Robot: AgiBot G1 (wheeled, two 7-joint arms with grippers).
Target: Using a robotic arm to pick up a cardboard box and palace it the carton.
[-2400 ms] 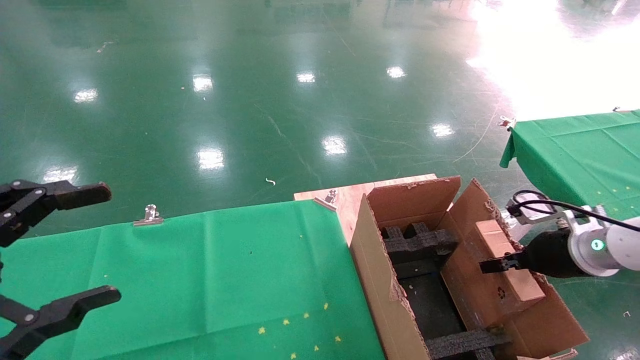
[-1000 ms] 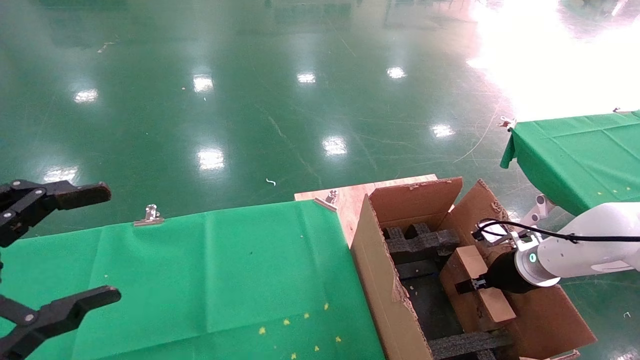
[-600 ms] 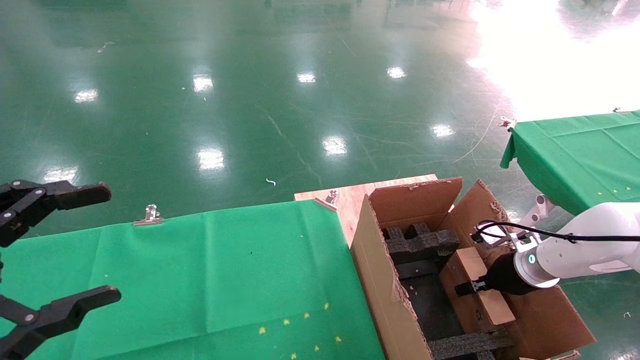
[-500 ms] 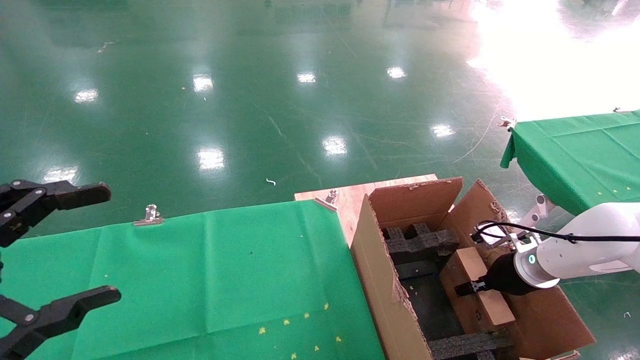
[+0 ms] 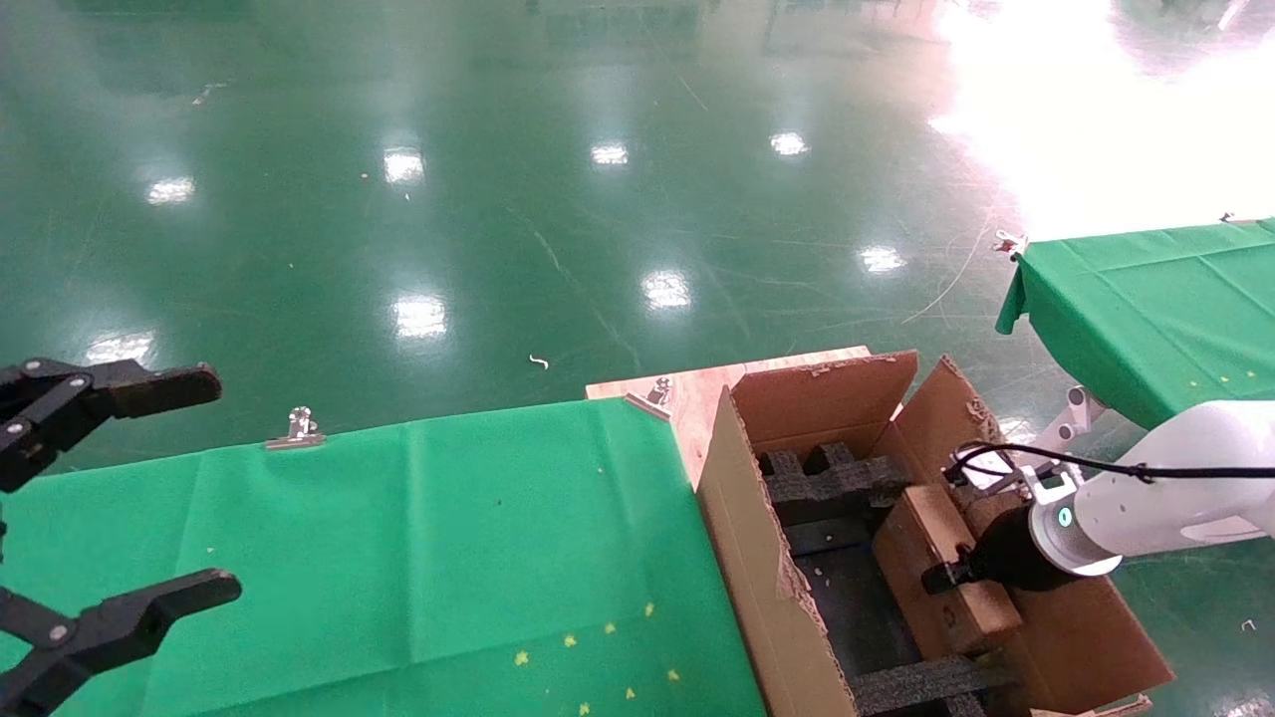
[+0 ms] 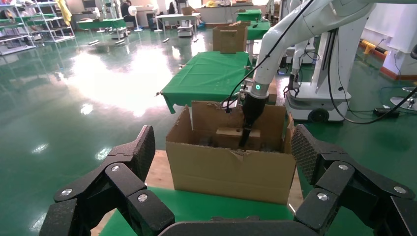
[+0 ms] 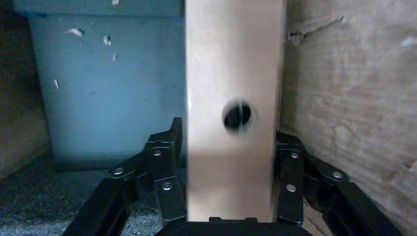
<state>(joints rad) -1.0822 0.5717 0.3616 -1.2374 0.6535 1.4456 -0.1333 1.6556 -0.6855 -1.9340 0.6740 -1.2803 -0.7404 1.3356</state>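
The carton [image 5: 757, 558] stands at the right edge of the green-covered counter [image 5: 398, 558], the cardboard box [image 5: 936, 568] upright inside along its right wall, between the opening right gripper [image 5: 941, 578] fingers, while the left gripper [image 5: 120, 498] hangs spread wide, holding nothing, over the counter's left edge.

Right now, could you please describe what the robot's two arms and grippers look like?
The right arm is glossy white and rounded, with a green ring light, a grey camera block and a looping black cable. Its right gripper is black, multi-link and riveted. The left gripper is also black, with silver rivets and textured pads; its arm is not visible.
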